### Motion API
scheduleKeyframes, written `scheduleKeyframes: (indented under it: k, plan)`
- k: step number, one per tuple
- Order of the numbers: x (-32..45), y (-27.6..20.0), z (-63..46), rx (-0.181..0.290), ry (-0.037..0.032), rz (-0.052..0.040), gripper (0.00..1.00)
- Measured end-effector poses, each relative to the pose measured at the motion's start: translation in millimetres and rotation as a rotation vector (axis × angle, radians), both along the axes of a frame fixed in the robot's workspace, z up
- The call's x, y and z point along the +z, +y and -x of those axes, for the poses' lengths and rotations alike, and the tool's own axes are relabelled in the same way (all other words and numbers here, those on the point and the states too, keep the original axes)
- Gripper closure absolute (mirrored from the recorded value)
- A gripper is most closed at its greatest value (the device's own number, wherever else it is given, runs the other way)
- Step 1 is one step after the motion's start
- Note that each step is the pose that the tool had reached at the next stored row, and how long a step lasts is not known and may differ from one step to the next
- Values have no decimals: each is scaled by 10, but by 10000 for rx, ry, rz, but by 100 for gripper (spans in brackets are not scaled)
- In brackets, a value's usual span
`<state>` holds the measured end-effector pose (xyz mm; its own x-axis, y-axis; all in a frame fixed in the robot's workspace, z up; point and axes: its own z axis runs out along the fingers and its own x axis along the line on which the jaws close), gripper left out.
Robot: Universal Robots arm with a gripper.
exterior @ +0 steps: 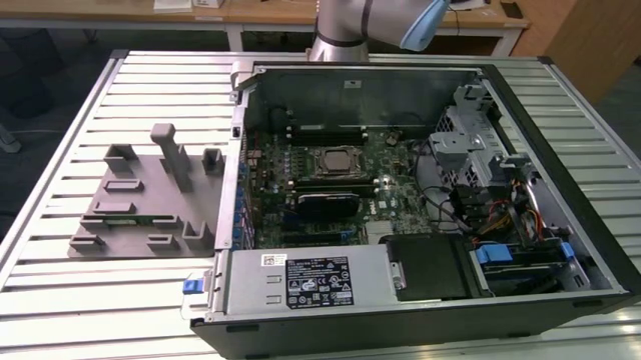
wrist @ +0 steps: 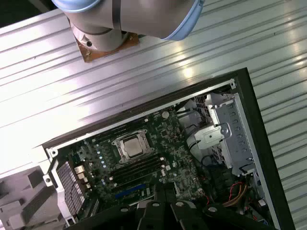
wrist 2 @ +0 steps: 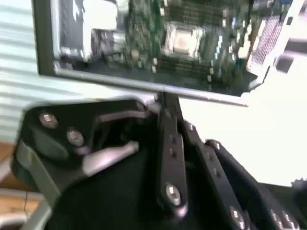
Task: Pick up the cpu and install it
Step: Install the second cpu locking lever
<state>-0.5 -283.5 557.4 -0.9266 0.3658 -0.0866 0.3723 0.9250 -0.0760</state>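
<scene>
The cpu (exterior: 335, 160), a small square chip with a silvery top, lies flat inside the socket frame on the green motherboard (exterior: 395, 199) of the open computer case. Both wrist views show it from well above, with the cpu (wrist: 132, 146) in the first wrist view and the cpu (wrist 2: 183, 41) in the second wrist view. My black gripper (wrist 2: 165, 110) hangs high over the table beside the case's wall, well away from the chip. Nothing shows in its grasp. In the exterior view the arm's base (exterior: 341, 30) rises behind the case.
A grey plastic holder tray (exterior: 150, 199) with upright posts lies on the ribbed metal table (exterior: 60, 300) at the exterior view's left. Inside the case are a black heatsink block (exterior: 326, 201), a drive cage (exterior: 470, 146), cables and a power supply (exterior: 300, 281).
</scene>
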Motion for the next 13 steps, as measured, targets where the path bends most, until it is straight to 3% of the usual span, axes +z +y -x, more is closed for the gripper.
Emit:
scheduleKeyframes:
  k: [13]
  plan:
    - [-27, -2, 6, -1, 0, 1, 89]
